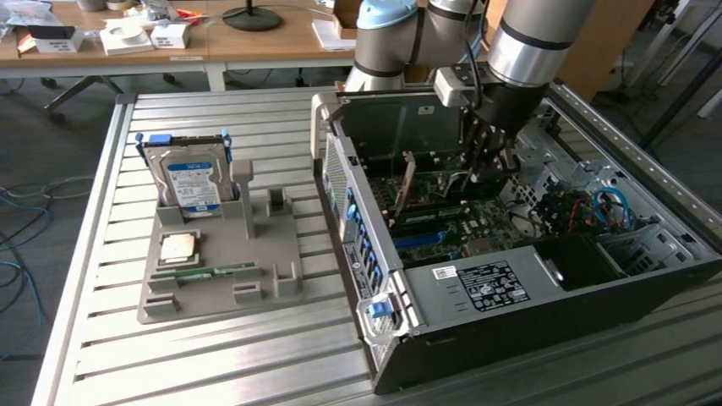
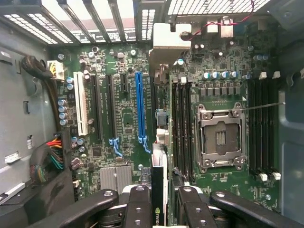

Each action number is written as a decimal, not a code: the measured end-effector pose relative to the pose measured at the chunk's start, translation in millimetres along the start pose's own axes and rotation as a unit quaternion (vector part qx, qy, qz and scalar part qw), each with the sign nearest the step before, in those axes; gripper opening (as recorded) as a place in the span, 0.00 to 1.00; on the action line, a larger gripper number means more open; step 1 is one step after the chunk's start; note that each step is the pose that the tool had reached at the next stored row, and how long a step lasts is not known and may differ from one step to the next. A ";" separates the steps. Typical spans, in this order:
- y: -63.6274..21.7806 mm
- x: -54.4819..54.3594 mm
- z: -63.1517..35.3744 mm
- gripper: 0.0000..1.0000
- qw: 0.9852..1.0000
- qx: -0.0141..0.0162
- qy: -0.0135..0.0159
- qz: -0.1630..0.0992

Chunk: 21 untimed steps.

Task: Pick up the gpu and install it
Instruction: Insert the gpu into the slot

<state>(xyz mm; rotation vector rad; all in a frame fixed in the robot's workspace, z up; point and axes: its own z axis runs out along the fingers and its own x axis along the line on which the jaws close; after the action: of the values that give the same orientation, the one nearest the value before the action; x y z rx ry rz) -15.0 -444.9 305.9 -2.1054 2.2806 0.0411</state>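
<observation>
Wrist view looked straight down the gpu (image 2: 158,183), seen edge-on as a thin dark strip with a green logo, standing upright between the fingers of the gripper (image 2: 160,195). The jaws were drawn in close on either side of the card and, as far as could be judged, clamped on it. The card hung over the motherboard (image 2: 123,123), between the long blue slot (image 2: 138,107) and the memory slots (image 2: 183,128) that sat next to the empty processor socket (image 2: 221,137). In the exterior view the arm reached down into the open computer case (image 1: 542,330), which lay on its side on the slatted metal table (image 1: 169,364). Well apart, toward the exterior view's left, a grey holder (image 1: 226,245) carried a hard drive (image 1: 189,182) standing upright, a processor chip (image 1: 178,248) and a small memory stick (image 1: 203,272) lying flat. The pick-up looked done and the card was at the board. Whether its edge had entered a slot could not be told, and with the jaws on it the install did not look finished.
</observation>
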 end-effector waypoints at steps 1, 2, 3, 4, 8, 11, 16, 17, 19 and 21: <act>0.0 0.0 0.0 0.26 1.000 0.000 0.000 0.000; 0.0 0.0 0.0 0.26 1.000 0.000 0.000 0.000; 0.0 0.0 0.0 0.26 1.000 0.000 0.000 0.000; 0.0 0.4 0.1 0.26 1.000 0.000 0.000 0.000; -0.4 5.2 -0.2 0.26 1.000 0.000 0.000 0.000; -0.5 6.5 -0.2 0.26 1.000 0.000 0.000 0.000; -0.5 6.6 -0.2 0.26 1.000 0.000 0.000 0.000; -0.5 6.6 -0.2 0.26 1.000 0.000 0.000 0.000; -0.5 6.5 -0.2 0.26 1.000 0.000 0.000 0.000; -0.5 6.6 -0.2 0.26 1.000 0.000 0.000 0.000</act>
<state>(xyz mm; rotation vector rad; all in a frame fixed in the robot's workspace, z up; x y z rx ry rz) -15.0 -451.5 305.8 -2.1060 2.2800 0.0412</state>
